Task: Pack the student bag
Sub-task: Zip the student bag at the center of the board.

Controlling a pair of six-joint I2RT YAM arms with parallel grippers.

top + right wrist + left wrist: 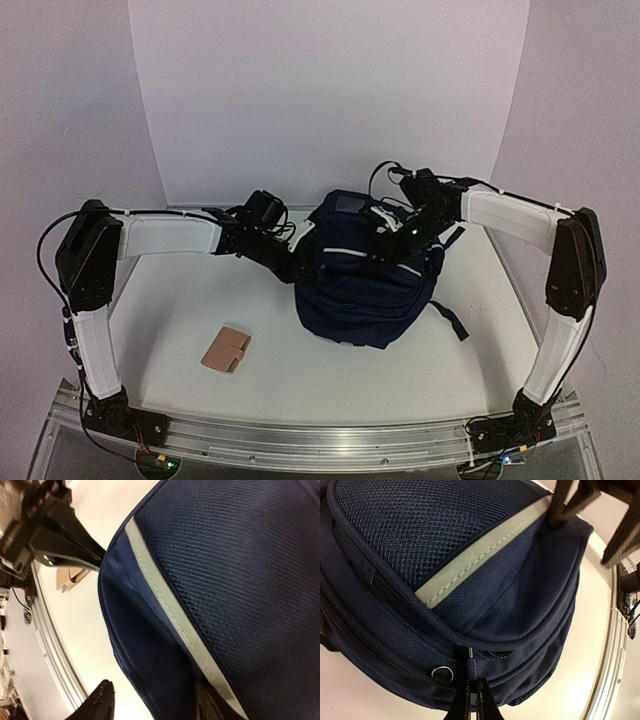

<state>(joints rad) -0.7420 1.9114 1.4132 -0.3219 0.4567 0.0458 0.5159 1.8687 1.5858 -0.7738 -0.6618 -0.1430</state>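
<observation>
**Student bag at mid-table, both arms at its upper end**

The student bag, dark navy, lies in the middle of the white table with its front pocket facing up. A pale grey stripe crosses the mesh panel of that pocket. The left gripper meets the bag's left side, fingers pressed together on a zip pull just beside a small metal ring. The right gripper rests over the top of the pocket near the stripe, fingers spread, with one finger clear of the fabric. A flat tan item lies apart, near the left arm
</observation>
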